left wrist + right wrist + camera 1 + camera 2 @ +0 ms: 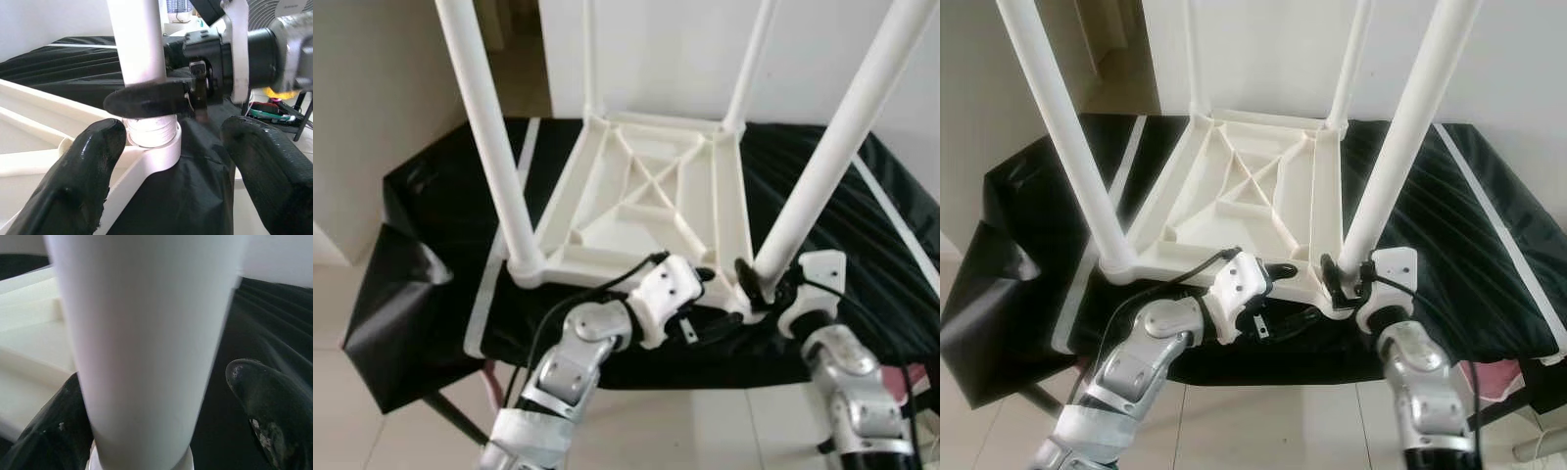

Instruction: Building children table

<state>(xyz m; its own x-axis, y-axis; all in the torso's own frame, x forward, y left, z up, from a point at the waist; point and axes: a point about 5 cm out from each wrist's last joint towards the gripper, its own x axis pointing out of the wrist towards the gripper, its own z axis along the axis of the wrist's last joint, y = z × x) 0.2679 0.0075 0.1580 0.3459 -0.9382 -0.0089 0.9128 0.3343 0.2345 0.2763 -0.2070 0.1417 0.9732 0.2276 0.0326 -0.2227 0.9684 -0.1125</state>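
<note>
A small white plastic children's table (651, 201) lies upside down on a black cloth (440, 206) with pale stripes that covers a low stand, and its ribbed underside faces up with a cross of stiffening ribs in the middle. Four long white tubular legs rise from its corners: the near left leg (489, 137) stands in its round socket, the near right leg (842, 137) leans up and outward, and the two far legs (749, 64) climb out of sight at the back. The robot's right gripper (756, 284) is at the base of the near right leg, just above the corner socket; in the right wrist view the white tube (146, 347) stands between the two black fingers (266, 406), one finger close against it and the other a little apart from it, so the jaws look spread around the leg and I cannot tell whether they press it. The left gripper (705, 277) reaches in from the near edge of the table toward the same corner; in the left wrist view its two black fingers (78, 176) are spread wide, one beside the threaded collar (149, 134) of the leg's socket, the other over the black cloth, holding nothing. A black cable (578, 294) loops from the left forearm over the table's rim. Pale floor tiles (372, 431) show below the cloth.
</note>
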